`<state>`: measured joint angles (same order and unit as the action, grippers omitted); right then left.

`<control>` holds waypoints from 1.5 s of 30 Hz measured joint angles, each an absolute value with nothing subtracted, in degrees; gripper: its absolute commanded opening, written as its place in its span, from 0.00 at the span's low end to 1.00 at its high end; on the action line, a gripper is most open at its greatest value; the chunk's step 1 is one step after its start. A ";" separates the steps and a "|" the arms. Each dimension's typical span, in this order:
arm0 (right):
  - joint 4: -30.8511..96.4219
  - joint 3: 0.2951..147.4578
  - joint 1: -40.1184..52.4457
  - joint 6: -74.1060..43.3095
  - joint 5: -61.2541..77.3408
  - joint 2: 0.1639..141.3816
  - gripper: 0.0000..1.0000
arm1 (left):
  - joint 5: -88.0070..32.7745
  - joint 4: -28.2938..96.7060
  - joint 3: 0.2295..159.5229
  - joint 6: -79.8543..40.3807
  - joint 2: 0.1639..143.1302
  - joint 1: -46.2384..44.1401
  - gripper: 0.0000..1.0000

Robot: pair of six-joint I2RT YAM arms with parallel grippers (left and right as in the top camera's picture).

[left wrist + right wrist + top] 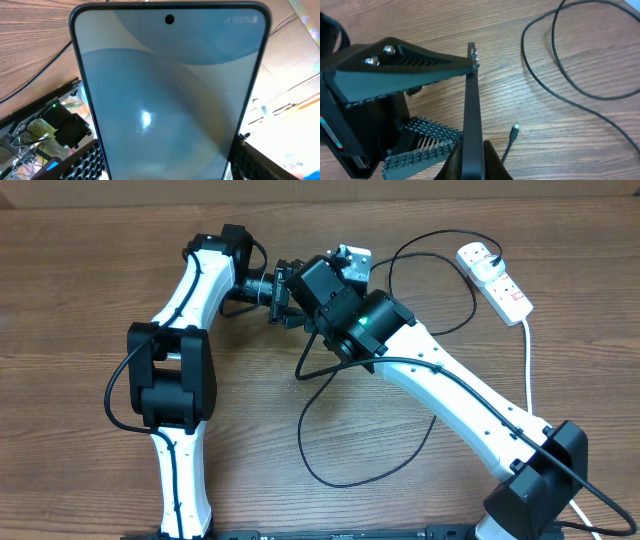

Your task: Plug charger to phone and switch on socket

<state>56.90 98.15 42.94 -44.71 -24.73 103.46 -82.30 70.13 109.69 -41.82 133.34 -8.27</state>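
The phone [170, 100] fills the left wrist view, its light blue screen lit. My left gripper [167, 162] is opening around it across its width, one ridged pad at each lower edge. In the right wrist view the phone [471, 110] shows edge-on, and my right gripper [472, 165] is shut on its near end. In the overhead view both grippers [288, 298] [325, 280] meet at the table's back middle. The charger cable [301, 435] loops over the table. Its connector tip [515, 129] lies loose on the wood just right of the phone. The socket [497, 280] lies at the back right.
The charger's white plug [478, 255] sits in the socket's far end, and the strip's thick white cord [528, 360] runs down the right side. Black cable loops [538, 80] cross the wood right of the phone. The left wrist view shows cardboard and electronics beyond the table.
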 measured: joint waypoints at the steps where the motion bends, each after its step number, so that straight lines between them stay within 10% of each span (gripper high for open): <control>1: 56.95 98.15 42.96 -46.50 -24.91 103.46 0.04 | -82.30 70.13 109.69 -41.82 133.34 -8.27 0.67; 16: 56.77 98.15 42.57 -84.95 -24.27 103.46 0.04 | -83.83 68.64 109.91 -41.85 133.34 -8.27 0.69; 38: 55.48 98.15 41.98 -107.74 -23.07 103.46 0.04 | -83.57 66.19 109.95 -42.96 133.34 -8.27 0.16; 45: 55.51 98.15 41.65 -115.87 -21.76 103.46 0.04 | -83.13 66.17 109.95 -44.69 133.34 -8.23 0.15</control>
<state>55.51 98.15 41.65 -115.87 -21.76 103.46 -83.13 66.17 109.95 -44.69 133.34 -8.23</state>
